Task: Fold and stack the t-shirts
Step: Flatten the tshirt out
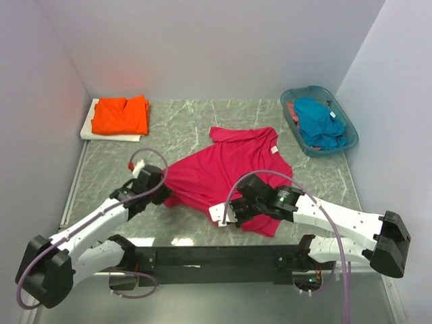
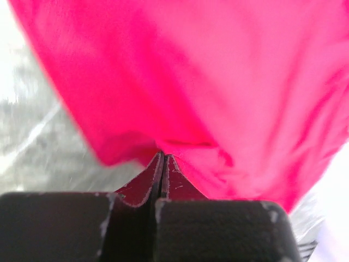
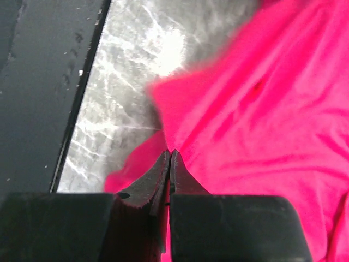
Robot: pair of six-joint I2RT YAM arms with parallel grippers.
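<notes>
The wrist views show the grips. The left gripper [image 2: 163,159] has its fingers pressed together on a fold of the magenta-red shirt [image 1: 229,169], and the right gripper [image 3: 170,157] likewise pinches the shirt's edge. Only the top view shows the shirt lying rumpled mid-table [image 1: 196,125], held at its left edge and near hem. Behind it to the left, a folded orange shirt [image 1: 121,115] rests on a white board [image 1: 88,131]. Behind it to the right, a teal-blue shirt [image 1: 318,121] sits in a teal basket [image 1: 352,131]. The table is grey-green marble, closed in by pale walls.
</notes>
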